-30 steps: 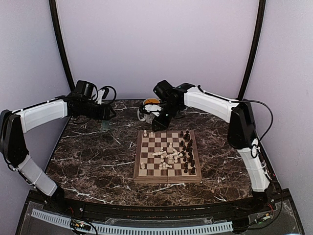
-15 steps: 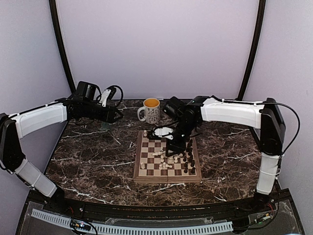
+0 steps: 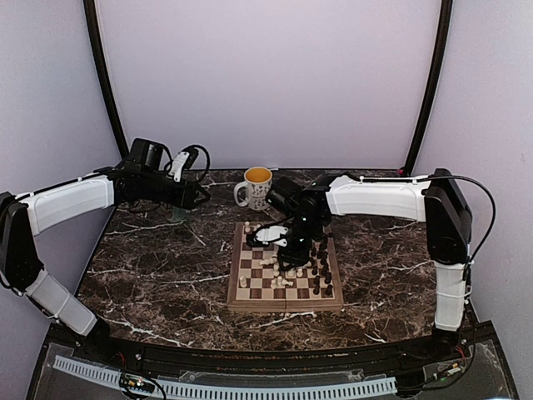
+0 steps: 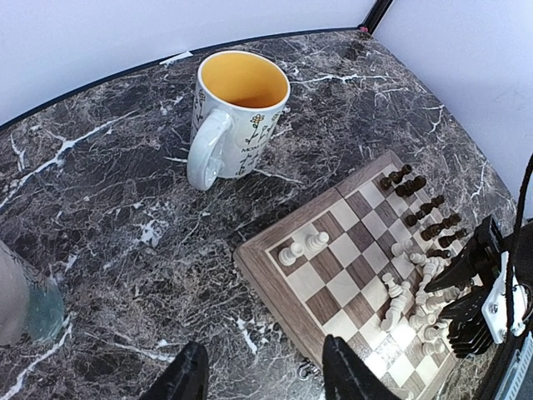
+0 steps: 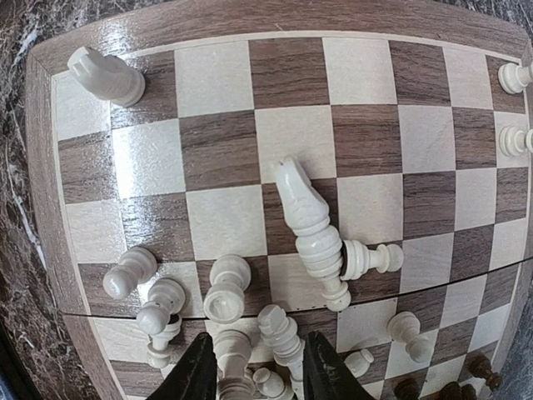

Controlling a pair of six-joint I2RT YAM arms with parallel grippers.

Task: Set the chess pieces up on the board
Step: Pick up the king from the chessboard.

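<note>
R jaws spread above toppled white pieces (image 5: 310,223) on board (image 5: 216,150); L jaws spread, empty. Should straddle one piece only, pinch stem, lift straight w/o nudging neighbours.

Yellow-lined mug (image 4: 248,133) on marble table (image 4: 108,208)

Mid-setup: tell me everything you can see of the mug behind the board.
The mug looks like glossy white ceramic, with small dark flower and text prints outside and a yellow-orange inside that appears empty. Its single loop handle faces the left wrist camera. It stands upright on the marble table, just beyond the far left corner of the board and apart from it. Nothing else touches it.
</note>
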